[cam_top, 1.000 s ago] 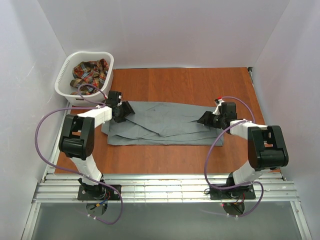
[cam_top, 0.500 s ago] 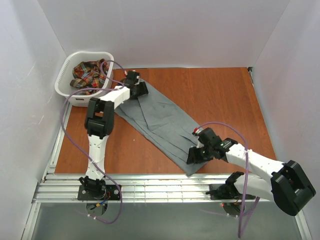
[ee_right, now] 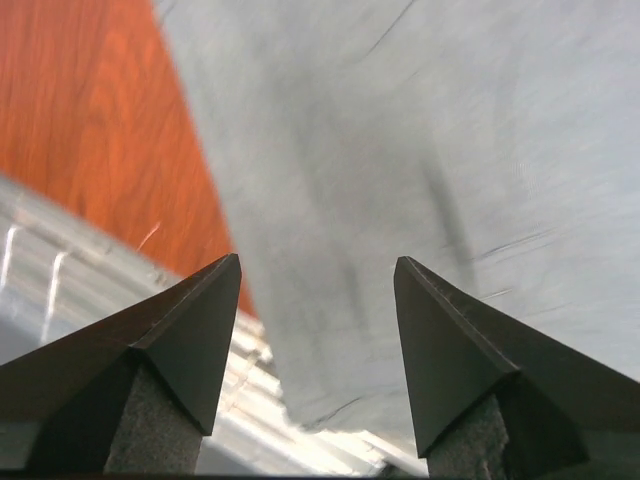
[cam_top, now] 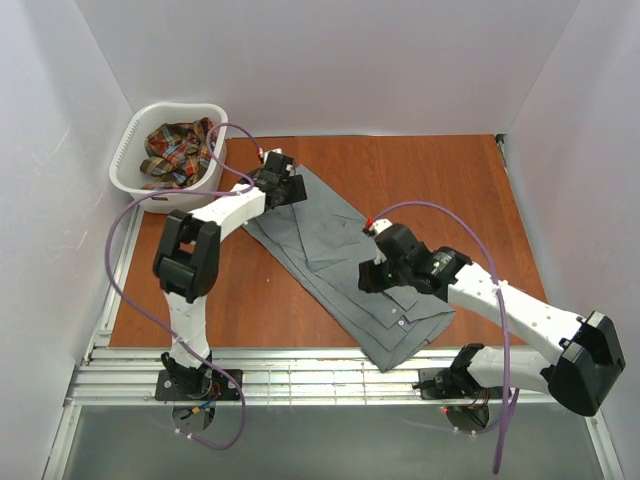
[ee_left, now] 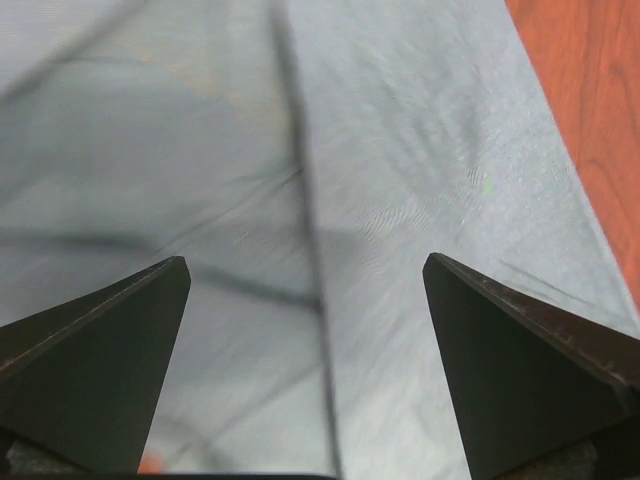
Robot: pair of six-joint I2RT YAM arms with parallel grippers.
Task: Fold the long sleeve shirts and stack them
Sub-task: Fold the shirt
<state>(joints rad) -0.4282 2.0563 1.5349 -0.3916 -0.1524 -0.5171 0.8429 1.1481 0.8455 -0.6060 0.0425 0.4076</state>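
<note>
A reddish-brown wooden table stands between plain white walls. The grey shirt lies flat on it in a long diagonal strip, running from beside the white laundry basket at the far left down to the near edge. The plaid shirt sits crumpled inside the basket. The left gripper is over the strip's far end with its fingers spread wide and empty. The right gripper is over the nearer half, its fingers apart and holding nothing.

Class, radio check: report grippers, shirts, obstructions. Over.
Left gripper open, right gripper open, both empty over grey shirt, lying diagonal. Plaid shirt in basket. Nothing obstructing.
</note>
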